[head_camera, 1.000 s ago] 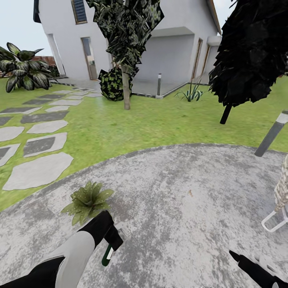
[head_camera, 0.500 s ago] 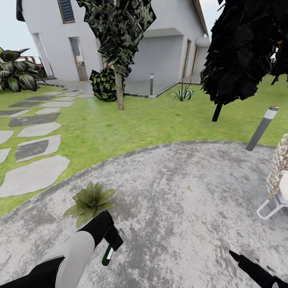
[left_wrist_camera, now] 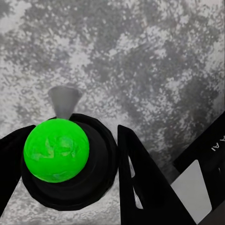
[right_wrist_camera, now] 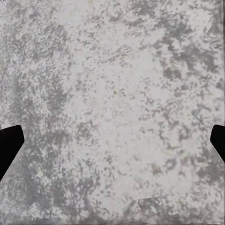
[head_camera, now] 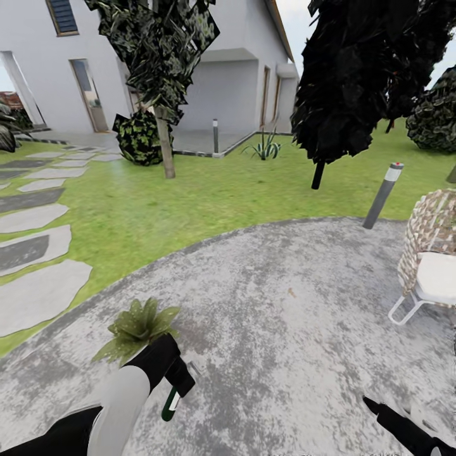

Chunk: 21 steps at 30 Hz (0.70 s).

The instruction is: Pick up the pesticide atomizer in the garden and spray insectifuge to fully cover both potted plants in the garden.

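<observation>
The pesticide atomizer (head_camera: 169,403) hangs from my left gripper (head_camera: 179,378) low over the grey paving. In the left wrist view the left gripper (left_wrist_camera: 70,161) is shut on the atomizer (left_wrist_camera: 56,150), a bright green body in a black collar with a grey nozzle (left_wrist_camera: 63,99) pointing at the ground. One potted plant (head_camera: 136,325), a low rosette of pointed green leaves, sits on the paving just beyond my left wrist; its pot is hidden by the leaves. My right gripper (right_wrist_camera: 112,143) is open over bare paving, and its dark arm (head_camera: 405,432) shows at the lower right.
A wicker chair (head_camera: 430,253) with a white cushion stands at the right edge of the round paving (head_camera: 285,329). A grey bollard light (head_camera: 382,195) and a dark tree (head_camera: 354,76) stand behind it. Stepping stones (head_camera: 38,291) cross the lawn (head_camera: 190,202) at left; a white house (head_camera: 209,69) stands behind.
The camera has swung to the right: the house, trees and stepping stones slide left and the wicker chair comes further into view. Both arms hold the same pose.
</observation>
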{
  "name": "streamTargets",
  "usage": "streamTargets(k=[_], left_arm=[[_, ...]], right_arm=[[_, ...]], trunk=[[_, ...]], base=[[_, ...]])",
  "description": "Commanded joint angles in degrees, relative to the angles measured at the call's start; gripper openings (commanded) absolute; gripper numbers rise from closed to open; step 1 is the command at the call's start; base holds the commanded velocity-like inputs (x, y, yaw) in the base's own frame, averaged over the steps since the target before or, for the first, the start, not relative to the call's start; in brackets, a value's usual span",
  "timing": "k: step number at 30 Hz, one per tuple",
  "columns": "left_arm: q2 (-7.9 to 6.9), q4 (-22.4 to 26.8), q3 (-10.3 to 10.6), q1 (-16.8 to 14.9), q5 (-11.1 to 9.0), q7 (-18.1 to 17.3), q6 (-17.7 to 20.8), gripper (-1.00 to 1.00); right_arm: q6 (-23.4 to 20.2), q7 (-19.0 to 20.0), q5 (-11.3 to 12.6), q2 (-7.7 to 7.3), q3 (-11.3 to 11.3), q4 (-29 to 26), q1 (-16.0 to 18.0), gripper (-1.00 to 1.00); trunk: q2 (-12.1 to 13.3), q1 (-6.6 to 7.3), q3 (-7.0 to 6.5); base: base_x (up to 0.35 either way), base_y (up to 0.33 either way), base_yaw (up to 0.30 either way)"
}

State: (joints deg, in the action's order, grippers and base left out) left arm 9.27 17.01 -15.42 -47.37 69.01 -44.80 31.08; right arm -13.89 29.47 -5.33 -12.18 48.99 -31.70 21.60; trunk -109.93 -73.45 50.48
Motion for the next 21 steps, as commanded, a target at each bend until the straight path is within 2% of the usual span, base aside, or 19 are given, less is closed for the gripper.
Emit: streamTargets(k=[1, 4, 7, 21], left_arm=[[0.04, 0.1, -0.6, 0.0, 0.2, -0.3, 0.4, -1.0], [0.04, 0.1, -2.1, 0.0, 0.2, -0.3, 0.4, -1.0], [0.04, 0.1, -2.7, 0.0, 0.2, -0.3, 0.4, -1.0], [0.04, 0.1, -3.1, 0.0, 0.2, -0.3, 0.4, -1.0]], right_arm=[[-0.4, 0.5, -0.6, 0.06, 0.5, -0.1, 0.1, 1.0], [-0.4, 0.5, -0.6, 0.05, 0.5, -0.1, 0.1, 1.0], [-0.4, 0.5, -0.6, 0.05, 0.5, -0.1, 0.1, 1.0], [-0.4, 0.4, -0.5, -0.08, 0.6, -0.1, 0.1, 1.0]], trunk=[[0.0, 0.01, 0.01], [0.0, 0.01, -0.1], [0.0, 0.01, -0.21], [0.0, 0.01, -0.72]], base=[[0.0, 0.314, -0.258], [0.0, 0.189, -0.258], [0.0, 0.04, -0.258], [0.0, 0.003, -0.247]])
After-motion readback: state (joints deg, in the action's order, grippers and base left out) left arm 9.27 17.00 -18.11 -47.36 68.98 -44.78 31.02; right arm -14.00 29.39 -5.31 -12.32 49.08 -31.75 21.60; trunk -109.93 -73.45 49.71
